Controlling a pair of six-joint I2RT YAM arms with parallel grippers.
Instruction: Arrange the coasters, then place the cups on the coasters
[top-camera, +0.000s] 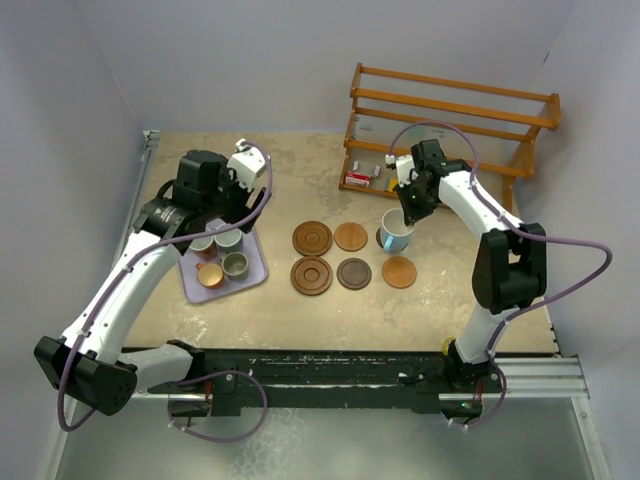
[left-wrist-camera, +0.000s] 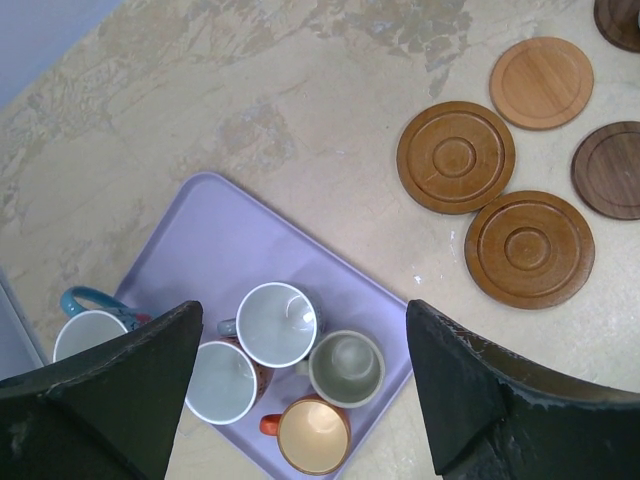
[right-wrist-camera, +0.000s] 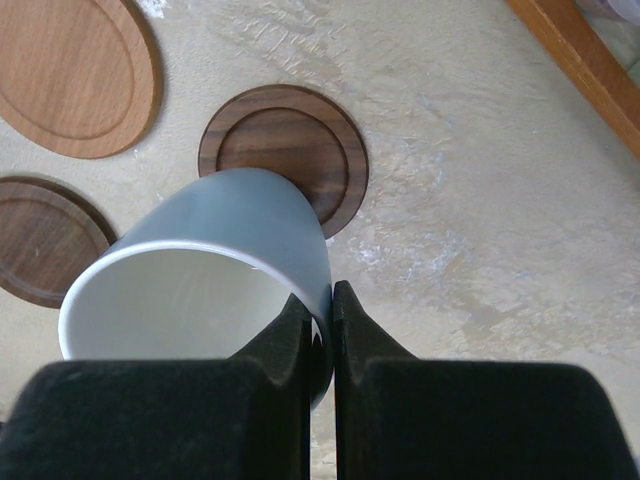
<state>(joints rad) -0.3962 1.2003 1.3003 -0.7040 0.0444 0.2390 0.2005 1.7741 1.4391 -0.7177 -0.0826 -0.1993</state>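
A: right gripper (right-wrist-camera: 322, 300) status?
B: pinched blue cup (right-wrist-camera: 200, 250) by the rim, over the dark coaster (right-wrist-camera: 300, 140). Looked staged for set-down.
A: left gripper (left-wrist-camera: 300, 320)?
B: jaws spread wide, empty, above five small cups (left-wrist-camera: 275, 325) on tray (left-wrist-camera: 220, 240). Probably sizing next pick.

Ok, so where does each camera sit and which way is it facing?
Top external: above, behind the arms, looking down at the table; both show whole.
Left wrist: looks down on the lavender tray of cups; open fingers frame it.
Right wrist: looks down past shut fingers pinching the light-blue cup.
Shared: tray and grooved coasters, top and left wrist.
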